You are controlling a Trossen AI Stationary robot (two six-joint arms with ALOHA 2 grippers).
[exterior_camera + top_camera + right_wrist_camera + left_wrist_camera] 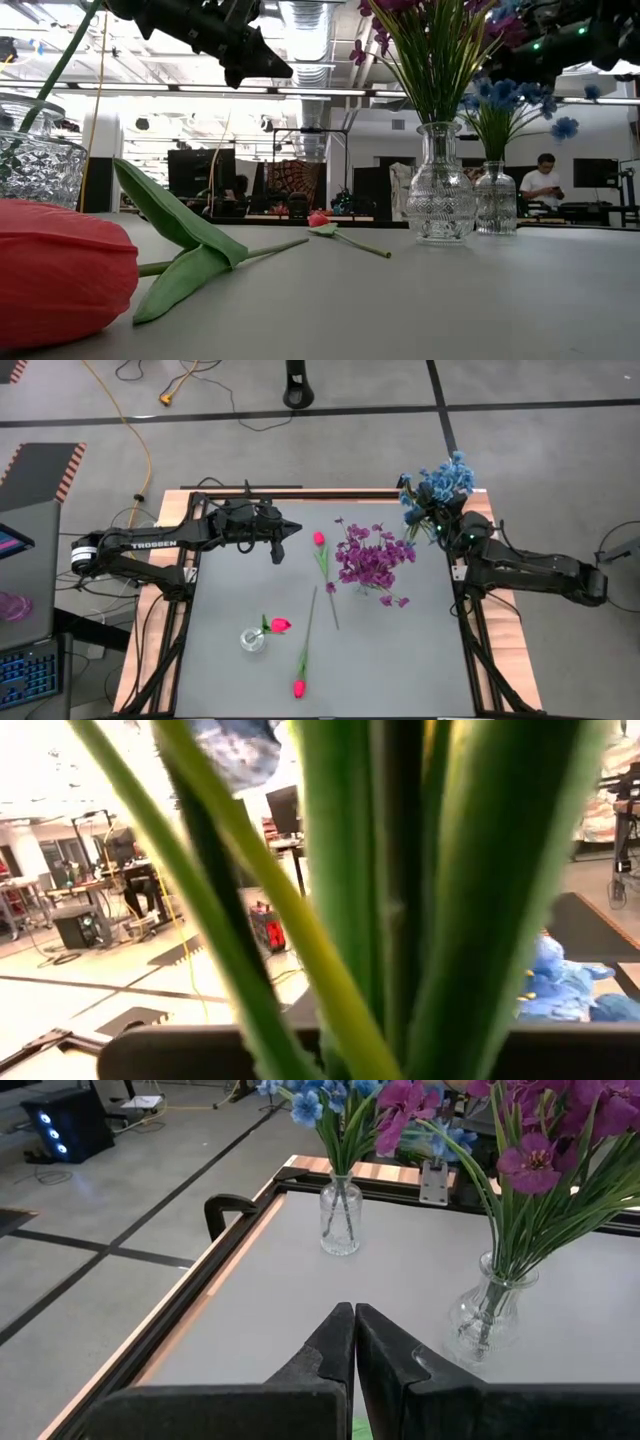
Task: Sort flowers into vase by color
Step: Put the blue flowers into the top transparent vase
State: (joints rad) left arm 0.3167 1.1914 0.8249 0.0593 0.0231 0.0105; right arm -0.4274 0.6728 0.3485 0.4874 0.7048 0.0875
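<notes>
The right gripper point(441, 527) is pinching the blue flowers' point(437, 486) stems — lower them straight down before letting go.

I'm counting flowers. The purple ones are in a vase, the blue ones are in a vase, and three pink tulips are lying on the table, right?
Not quite: the high view shows two pink tulips lying on the table; a third stands in its own vase.
</notes>
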